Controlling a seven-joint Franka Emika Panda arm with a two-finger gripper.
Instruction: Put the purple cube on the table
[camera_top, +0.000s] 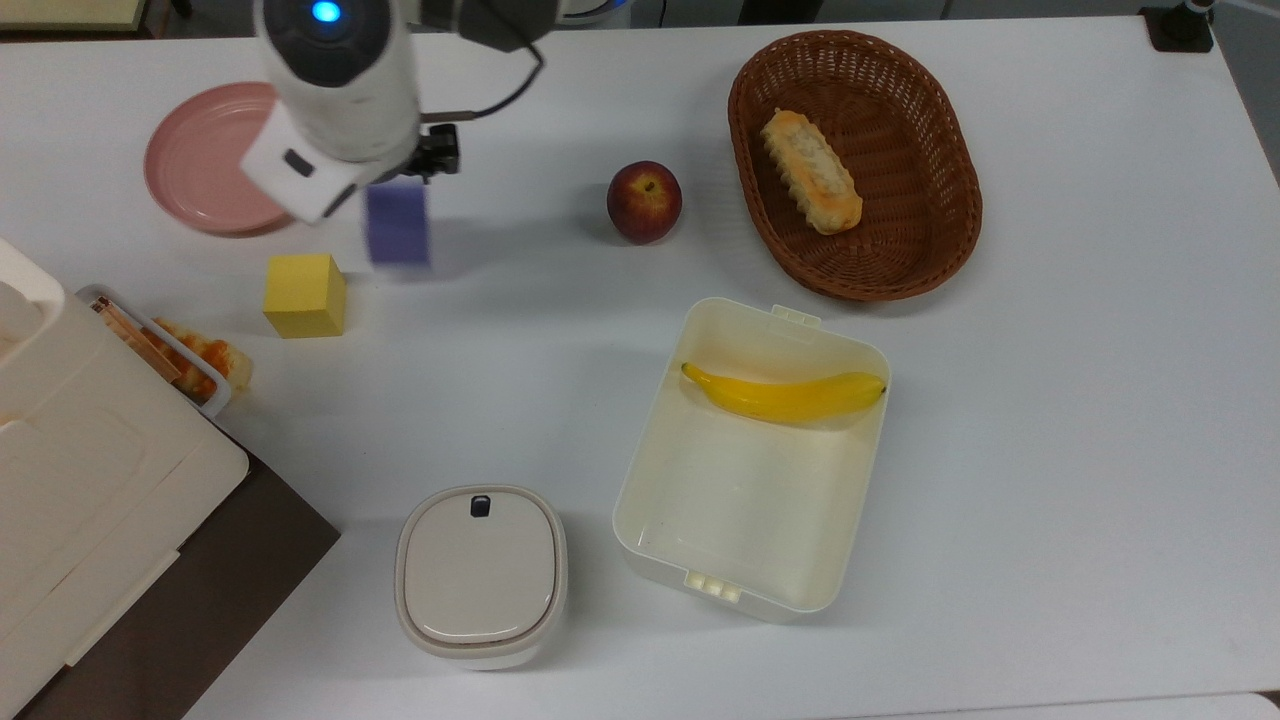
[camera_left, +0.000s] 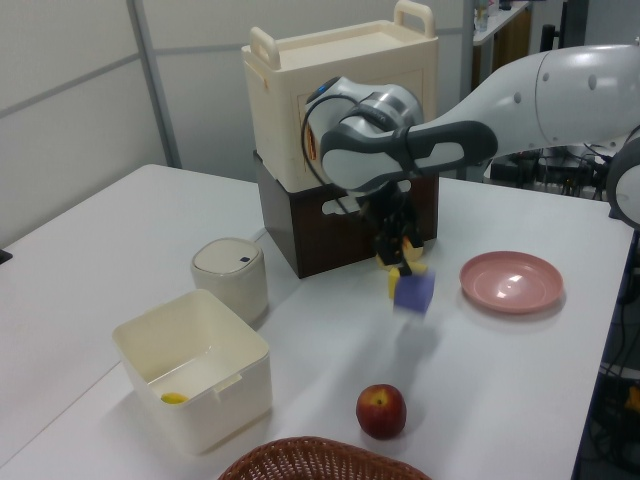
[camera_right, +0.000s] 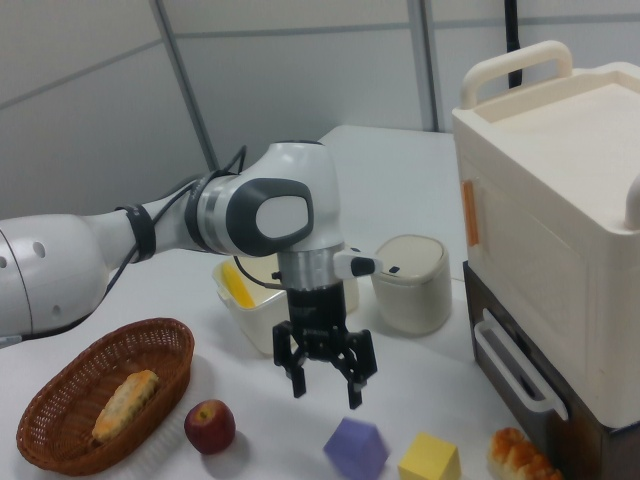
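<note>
The purple cube (camera_top: 398, 224) shows blurred over the white table (camera_top: 1050, 420), between the yellow cube (camera_top: 305, 294) and the apple (camera_top: 644, 201). In the right view the purple cube (camera_right: 355, 447) is tilted on a corner, just below my gripper (camera_right: 326, 385) and free of it. My gripper is open, with nothing between its fingers. In the left view the purple cube (camera_left: 413, 291) sits under my gripper (camera_left: 398, 258), to the left view's left of the pink plate (camera_left: 511, 281). I cannot tell whether it rests on the table. In the top view my gripper (camera_top: 432, 162) is largely hidden under the arm.
The pink plate (camera_top: 205, 160) is bare. A wicker basket (camera_top: 855, 275) holds bread, and an open cream box (camera_top: 640, 470) holds a banana. A lidded white jar (camera_top: 480, 575) stands near the front. A cream cabinet (camera_left: 345, 100) on a dark base fills the top view's lower left.
</note>
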